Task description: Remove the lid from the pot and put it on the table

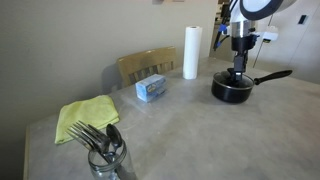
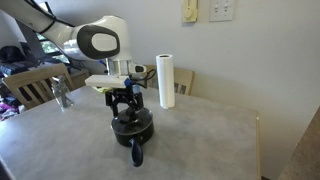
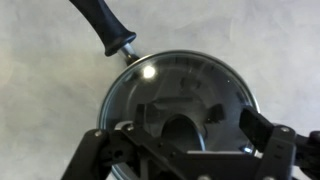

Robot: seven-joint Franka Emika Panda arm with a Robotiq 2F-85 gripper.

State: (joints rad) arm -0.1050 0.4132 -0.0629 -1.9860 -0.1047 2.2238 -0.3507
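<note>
The black pot (image 1: 230,90) stands on the light grey table (image 1: 200,135) with its long handle (image 1: 272,75) pointing sideways. It shows in both exterior views (image 2: 132,128). The glass lid (image 3: 170,78) with its metal rim sits on the pot, and its black knob (image 3: 186,128) lies between my fingers. My gripper (image 3: 185,140) is open and right above the lid, with one finger on each side of the knob, also in both exterior views (image 1: 240,72) (image 2: 127,108). The pot handle (image 3: 100,22) runs to the upper left in the wrist view.
A white paper towel roll (image 1: 191,52) (image 2: 166,80) stands behind the pot. A blue box (image 1: 152,88), a yellow cloth (image 1: 85,117) and a glass holding cutlery (image 1: 105,152) lie farther along the table. A wooden chair (image 1: 145,65) stands at the far edge.
</note>
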